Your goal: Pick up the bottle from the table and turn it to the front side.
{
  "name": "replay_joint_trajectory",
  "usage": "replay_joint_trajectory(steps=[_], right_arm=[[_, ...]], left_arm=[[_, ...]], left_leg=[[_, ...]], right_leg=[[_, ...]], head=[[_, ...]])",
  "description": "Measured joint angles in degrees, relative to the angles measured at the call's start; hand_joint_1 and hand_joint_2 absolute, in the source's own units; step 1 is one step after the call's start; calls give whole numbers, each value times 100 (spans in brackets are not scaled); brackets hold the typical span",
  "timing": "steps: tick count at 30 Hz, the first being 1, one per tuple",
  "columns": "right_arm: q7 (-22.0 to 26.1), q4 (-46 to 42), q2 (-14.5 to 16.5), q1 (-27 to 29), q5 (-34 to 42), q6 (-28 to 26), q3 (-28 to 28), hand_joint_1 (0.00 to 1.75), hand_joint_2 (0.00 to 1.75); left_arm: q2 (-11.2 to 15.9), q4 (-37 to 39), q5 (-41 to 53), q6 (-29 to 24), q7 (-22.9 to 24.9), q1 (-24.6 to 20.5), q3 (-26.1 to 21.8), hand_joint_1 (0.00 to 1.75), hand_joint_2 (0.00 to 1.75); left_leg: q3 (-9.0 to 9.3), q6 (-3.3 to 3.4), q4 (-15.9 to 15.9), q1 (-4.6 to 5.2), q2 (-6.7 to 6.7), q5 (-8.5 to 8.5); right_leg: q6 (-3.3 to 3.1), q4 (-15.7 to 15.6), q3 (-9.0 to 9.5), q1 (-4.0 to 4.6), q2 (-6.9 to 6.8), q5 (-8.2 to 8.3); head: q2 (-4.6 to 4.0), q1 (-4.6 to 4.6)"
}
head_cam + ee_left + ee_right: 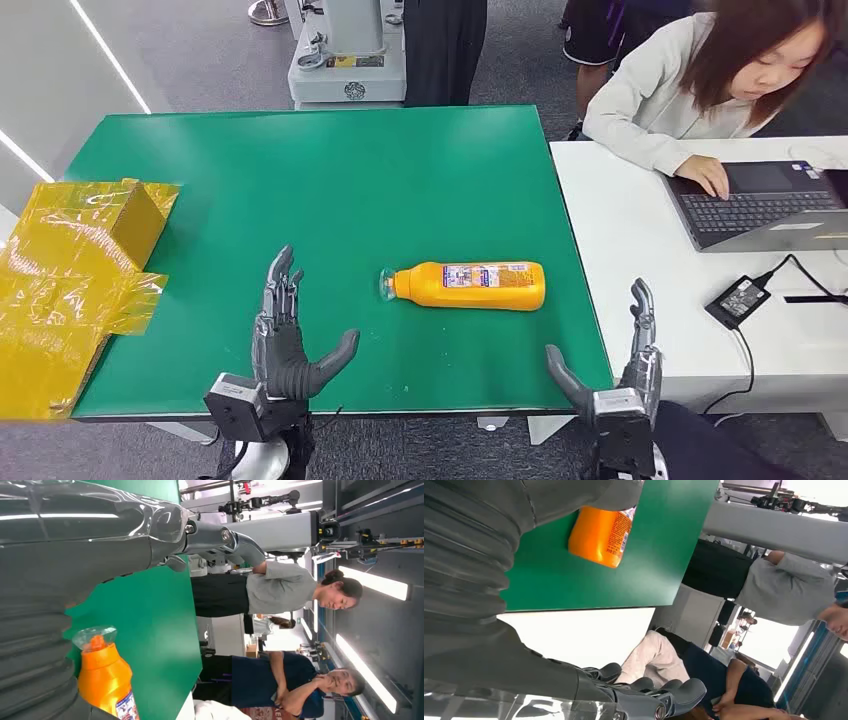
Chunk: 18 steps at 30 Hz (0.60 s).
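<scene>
Both hands are up at the near edge of the table (200,160) with fingers spread wide and nothing in them: my left hand (290,340) sits over the green top, left of the bottle (470,286), and my right hand (625,365) hangs at the near right corner, by the seam with the white desk (640,240).

That bottle lies on its side near the middle of the green top, clear cap toward my left hand, base toward the right, label facing up. It is apart from both hands, so as I read it the step is the reach and first grasp.

To do it well I'd bring one hand down over the orange body rather than the narrow cap end, wrap around the belly, and close firmly before lifting; a round bottle lying flat will likely roll if I nudge it first. My right looks better placed for the thick end. I'd keep clear of the person (700,90) typing at the laptop (770,200), and of the yellow box (90,230) at far left.
</scene>
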State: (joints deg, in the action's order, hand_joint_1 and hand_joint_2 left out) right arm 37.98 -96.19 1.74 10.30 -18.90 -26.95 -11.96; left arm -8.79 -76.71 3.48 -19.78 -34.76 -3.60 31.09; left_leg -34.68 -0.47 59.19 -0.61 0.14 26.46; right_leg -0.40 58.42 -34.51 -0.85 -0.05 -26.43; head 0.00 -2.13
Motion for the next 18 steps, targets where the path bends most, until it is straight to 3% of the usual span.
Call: replay_joint_trajectory(steps=[18], right_arm=[[-204, 1599, -185, -1471, -394, 778, 145, 0, 175]], left_arm=[[-59, 374, -283, 113, -416, -130, 8, 0, 175]], left_leg=[[0, 0, 2, 0, 0, -1]], right_leg=[[-1, 1, 1, 0, 1, 2]], head=[[0, -1]])
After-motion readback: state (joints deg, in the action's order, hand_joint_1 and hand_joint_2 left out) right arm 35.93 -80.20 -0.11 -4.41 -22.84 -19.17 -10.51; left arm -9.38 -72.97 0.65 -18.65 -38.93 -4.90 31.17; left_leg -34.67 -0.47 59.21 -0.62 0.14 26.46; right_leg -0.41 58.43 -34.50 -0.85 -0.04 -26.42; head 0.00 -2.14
